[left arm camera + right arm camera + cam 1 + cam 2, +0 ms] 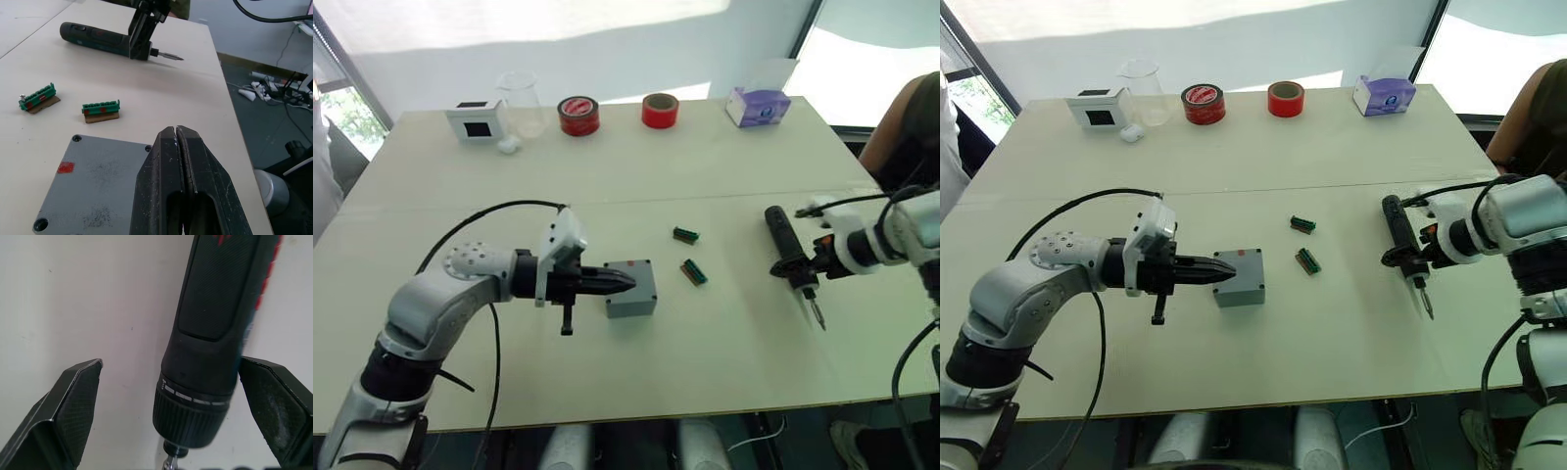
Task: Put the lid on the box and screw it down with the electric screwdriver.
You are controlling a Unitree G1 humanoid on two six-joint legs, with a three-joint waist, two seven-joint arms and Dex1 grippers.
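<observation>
Daylight falls on the pale table I am working over from afar. At its centre sits the box, and the flat grey face showing toward my left wrist camera carries corner screw holes and a small red mark; I cannot tell whether the lid is already seated on it. My left gripper hovers over the box's 9 o'clock edge, its two black fingers pressed together on nothing. Out toward 3 o'clock from the box lies the electric screwdriver, its metal bit pointing toward my near edge of the table. My right gripper straddles its lower body with both fingers spread wide; the one at the screwdriver's far side sits just beside the barrel, the other stands clear of it. Between box and screwdriver lie two small green terminal blocks, one nearer 1 o'clock of the box. Along the far edge, from 11 to 1 o'clock, stand a white box with a black face, a clear beaker, two rolls of red tape and a purple tissue box.
</observation>
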